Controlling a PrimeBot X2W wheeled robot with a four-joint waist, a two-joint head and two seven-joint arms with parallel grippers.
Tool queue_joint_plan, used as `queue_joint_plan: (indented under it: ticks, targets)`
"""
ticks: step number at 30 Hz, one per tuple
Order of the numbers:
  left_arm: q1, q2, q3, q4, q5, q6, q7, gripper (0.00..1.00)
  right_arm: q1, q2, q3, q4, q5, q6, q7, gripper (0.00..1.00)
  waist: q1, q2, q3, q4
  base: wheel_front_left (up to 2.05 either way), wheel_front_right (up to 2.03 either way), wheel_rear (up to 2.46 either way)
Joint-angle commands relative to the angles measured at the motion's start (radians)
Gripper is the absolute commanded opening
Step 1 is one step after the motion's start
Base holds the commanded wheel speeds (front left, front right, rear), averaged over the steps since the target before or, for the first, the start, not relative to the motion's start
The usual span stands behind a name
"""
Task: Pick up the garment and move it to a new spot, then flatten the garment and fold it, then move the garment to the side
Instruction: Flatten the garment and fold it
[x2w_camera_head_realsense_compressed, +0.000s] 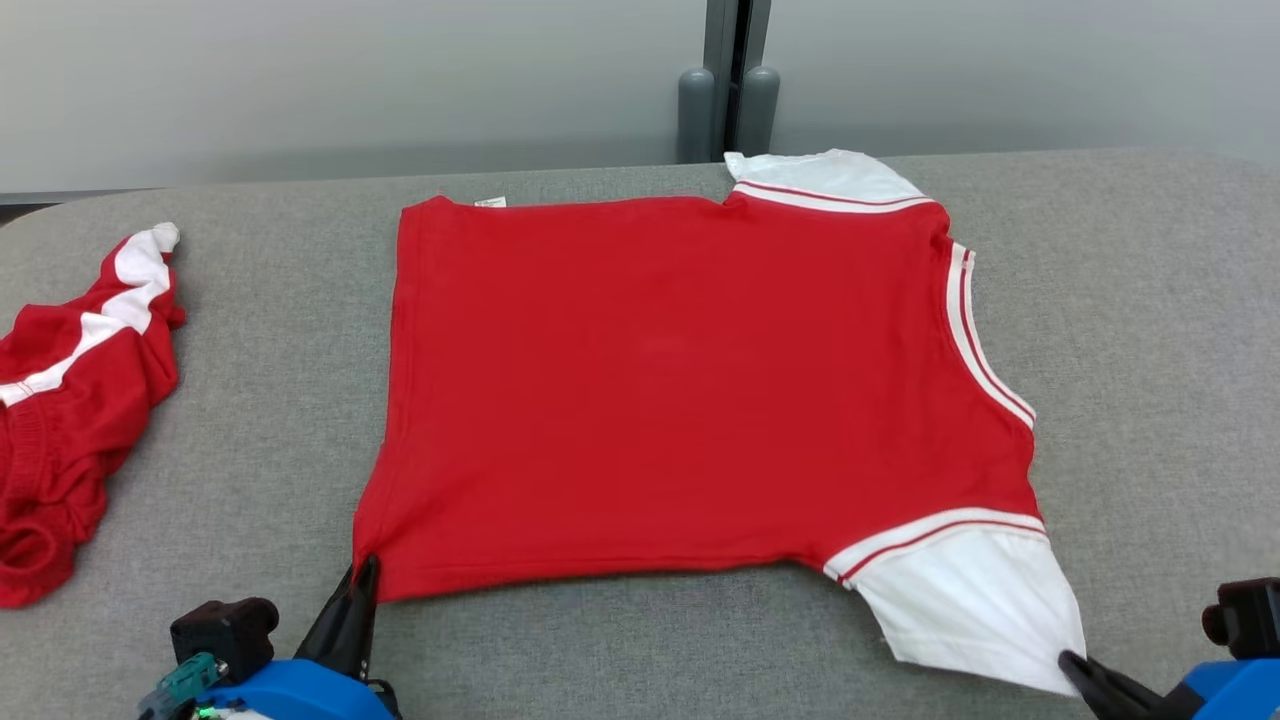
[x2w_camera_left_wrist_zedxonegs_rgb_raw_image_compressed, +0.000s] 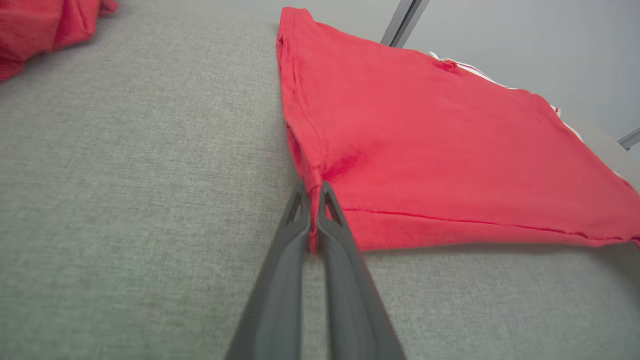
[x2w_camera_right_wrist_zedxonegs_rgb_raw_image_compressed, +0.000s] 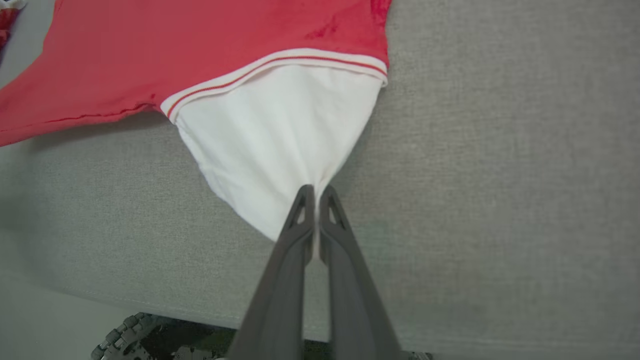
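The garment (x2w_camera_head_realsense_compressed: 680, 390) is a red shirt with white sleeves and striped trim, lying spread nearly flat on the grey table. My left gripper (x2w_camera_head_realsense_compressed: 366, 566) is shut on its near left hem corner; the left wrist view has the red cloth (x2w_camera_left_wrist_zedxonegs_rgb_raw_image_compressed: 425, 150) pinched between the dark fingers at my left gripper (x2w_camera_left_wrist_zedxonegs_rgb_raw_image_compressed: 314, 190). My right gripper (x2w_camera_head_realsense_compressed: 1068, 660) is shut on the tip of the near white sleeve (x2w_camera_head_realsense_compressed: 970, 600). In the right wrist view the sleeve (x2w_camera_right_wrist_zedxonegs_rgb_raw_image_compressed: 280, 140) is drawn to a point where my right gripper (x2w_camera_right_wrist_zedxonegs_rgb_raw_image_compressed: 314, 191) grips it.
A second red and white garment (x2w_camera_head_realsense_compressed: 70, 400) lies crumpled at the table's left edge. A grey post (x2w_camera_head_realsense_compressed: 735, 80) stands behind the table against the pale wall. The table's near edge (x2w_camera_right_wrist_zedxonegs_rgb_raw_image_compressed: 150, 307) runs just below my right gripper.
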Motion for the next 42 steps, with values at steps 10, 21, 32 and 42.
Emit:
queue_joint_plan:
  ticks: [10,21,32,42]
  targets:
    - [0.095,0.157,-0.028,-0.137,0.078,0.08,0.145,0.0,0.133,0.006,-0.026,-0.065,0.08,0.0,0.164,0.0,0.0002,0.0,-0.023,-0.008,0.0,0.0,0.0]
    - [0.07,0.202,-0.047,-0.29,0.055,0.101,0.293,0.0,-0.041,-0.02,0.06,-0.098,0.005,0.0,0.105,0.0,0.0002,0.0,-0.014,-0.026,0.0,0.0,0.0]
    - [-0.129,0.227,-0.003,-0.338,-0.214,0.019,0.624,0.0,-0.359,-0.199,0.16,0.027,0.048,0.0,0.053,0.0,0.0002,0.0,0.049,-0.009,0.0,0.0,0.0]
    - [-0.205,0.23,0.054,-0.269,-0.261,0.07,0.669,0.0,-0.539,-0.269,0.246,0.186,0.088,0.0,-0.034,0.0,0.0002,0.0,0.115,-0.007,0.0,0.0,0.0]
